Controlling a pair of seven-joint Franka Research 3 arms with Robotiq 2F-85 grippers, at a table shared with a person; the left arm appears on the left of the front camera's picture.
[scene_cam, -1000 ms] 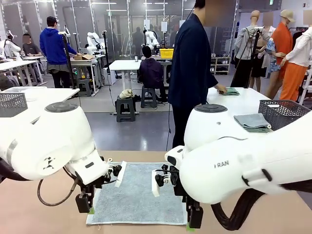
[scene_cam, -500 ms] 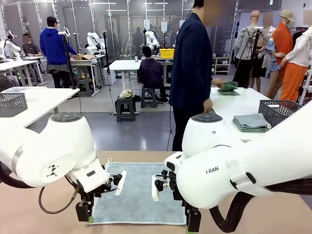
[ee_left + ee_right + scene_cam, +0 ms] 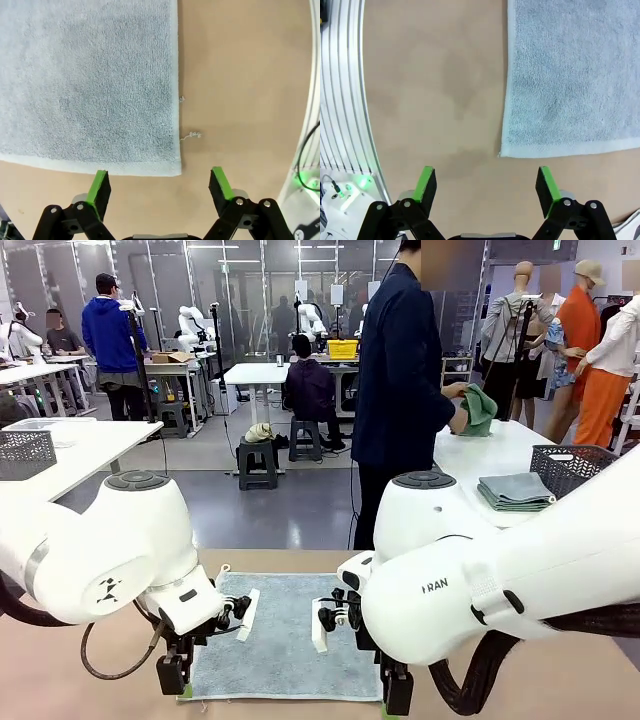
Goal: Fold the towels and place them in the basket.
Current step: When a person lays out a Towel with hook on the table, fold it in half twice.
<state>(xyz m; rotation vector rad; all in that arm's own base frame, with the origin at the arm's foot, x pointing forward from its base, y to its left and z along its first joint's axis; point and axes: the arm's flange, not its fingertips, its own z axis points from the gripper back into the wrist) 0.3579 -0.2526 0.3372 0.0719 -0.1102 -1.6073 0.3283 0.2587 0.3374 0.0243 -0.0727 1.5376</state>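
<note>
Basket (image 3: 580, 468) stands just beside folded towels (image 3: 516, 491), apart from the spread towel (image 3: 285, 640).

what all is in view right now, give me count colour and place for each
towel: one, pale blue-grey, flat on the tan table, near edge
folded towels: small stack, count unclear, grey, on the white table at right
basket: one, dark grey mesh, right end of that white table
second basket: one, dark grey mesh, on the left white table
green cloth: one, in the nearest person's hands
people: several, the nearest in a dark coat, standing across the tan table
left pincer: one, black with green pads, open, over a near towel corner
right pincer: one, same colours, open, at the other near corner
</note>
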